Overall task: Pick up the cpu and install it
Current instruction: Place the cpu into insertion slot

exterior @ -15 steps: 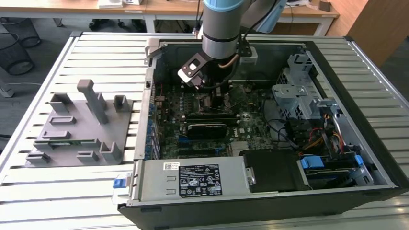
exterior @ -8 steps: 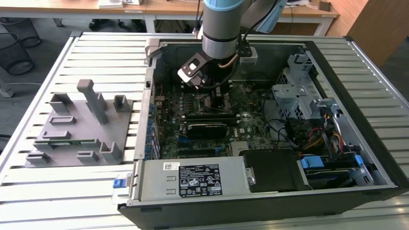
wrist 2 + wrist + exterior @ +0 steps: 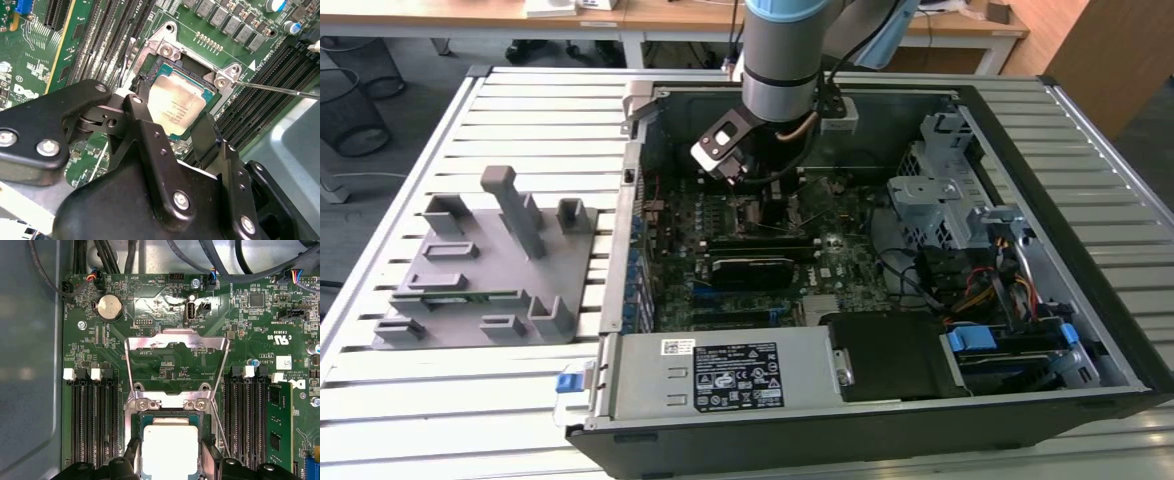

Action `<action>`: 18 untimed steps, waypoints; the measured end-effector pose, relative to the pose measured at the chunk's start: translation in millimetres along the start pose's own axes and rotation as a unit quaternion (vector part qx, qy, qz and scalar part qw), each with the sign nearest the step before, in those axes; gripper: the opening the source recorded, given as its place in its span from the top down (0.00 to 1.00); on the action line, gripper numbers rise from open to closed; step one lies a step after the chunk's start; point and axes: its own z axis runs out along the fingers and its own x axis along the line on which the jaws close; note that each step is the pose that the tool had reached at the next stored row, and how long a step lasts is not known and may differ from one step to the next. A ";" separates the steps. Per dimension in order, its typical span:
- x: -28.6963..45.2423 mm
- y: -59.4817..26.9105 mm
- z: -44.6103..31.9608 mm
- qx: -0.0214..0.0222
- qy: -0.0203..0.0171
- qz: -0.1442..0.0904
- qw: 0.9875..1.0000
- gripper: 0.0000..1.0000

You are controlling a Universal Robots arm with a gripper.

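The cpu (image 3: 177,102) (image 3: 170,447), a flat square chip with a silver-grey top and a thin green edge, lies level within the motherboard socket frame (image 3: 167,50). My gripper (image 3: 175,112) (image 3: 170,457) is right over it, its two black fingers (image 3: 142,100) pressed against opposite sides of the chip. The socket's metal load plate (image 3: 175,340) stands swung open beyond the chip. In the exterior view the gripper (image 3: 754,185) reaches down into the open computer case (image 3: 1014,120), over the motherboard.
A thin metal socket lever (image 3: 280,89) sticks out beside the socket. Black memory slots (image 3: 92,425) flank the socket, with a green memory stick (image 3: 277,425) in one. A grey holder fixture (image 3: 480,270) sits on the slatted table at the exterior view's left. Cables and drive cages (image 3: 947,190) crowd the case.
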 end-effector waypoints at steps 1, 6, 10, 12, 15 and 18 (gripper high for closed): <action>0.0 0.0 0.0 0.000 0.000 0.000 1.000 0.40; -0.5 0.0 -0.1 0.000 0.000 0.000 1.000 0.42; -0.6 0.1 -0.1 0.000 0.000 0.000 1.000 0.48; -0.6 0.2 -0.1 0.000 0.000 0.000 1.000 0.48; -0.6 0.2 0.0 0.000 0.000 0.000 1.000 0.48; -0.6 0.3 0.0 0.000 0.000 0.000 1.000 0.47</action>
